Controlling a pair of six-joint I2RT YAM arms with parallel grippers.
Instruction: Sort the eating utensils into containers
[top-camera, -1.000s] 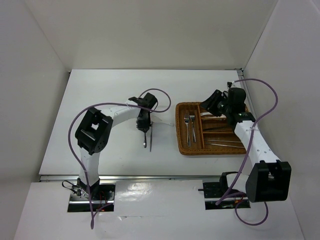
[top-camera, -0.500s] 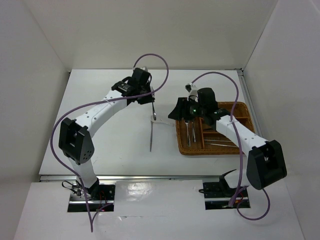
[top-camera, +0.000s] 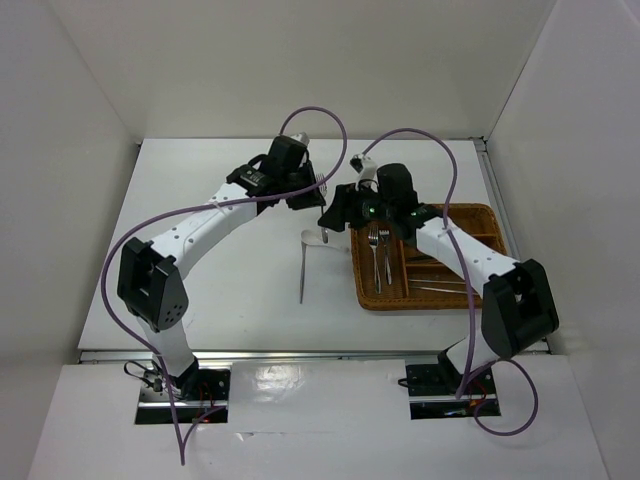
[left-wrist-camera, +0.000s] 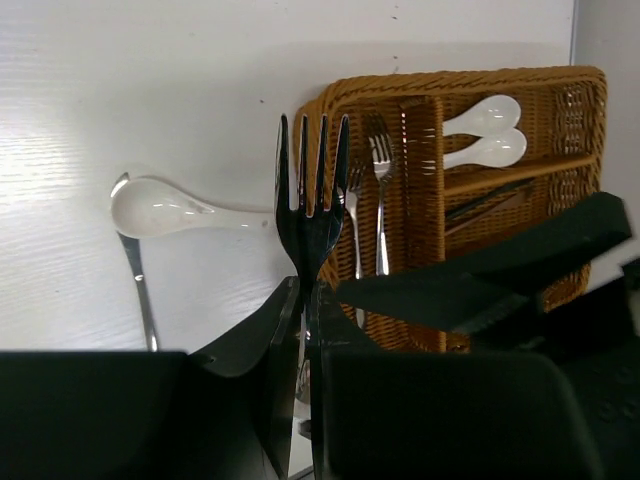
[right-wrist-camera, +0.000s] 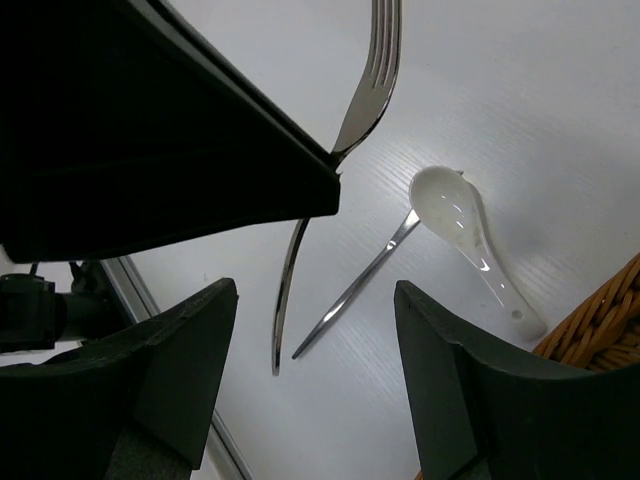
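Observation:
My left gripper (top-camera: 310, 190) is shut on a silver fork (left-wrist-camera: 312, 190), tines pointing away from the wrist, held above the table left of the wicker tray (top-camera: 358, 272). My right gripper (top-camera: 332, 217) is open and empty, just right of the left one, above a white ceramic spoon (top-camera: 316, 237) and a slim silver piece (top-camera: 302, 272) on the table. From the right wrist I see the held fork (right-wrist-camera: 372, 70), the spoon (right-wrist-camera: 455, 225) and the slim piece (right-wrist-camera: 350, 295). The tray holds two forks (left-wrist-camera: 368, 200), two white spoons (left-wrist-camera: 485, 132) and slim sticks (top-camera: 440, 288).
The tray's left rim (left-wrist-camera: 312, 110) lies close to the spoon on the table. White walls enclose the table at the back and both sides. The two grippers are very close together; the right one (left-wrist-camera: 500, 272) shows as a black shape in the left wrist view.
My left arm has lifted the fork from the table and swung it up and back. My right gripper has left the tray and moved left, next to the left gripper.

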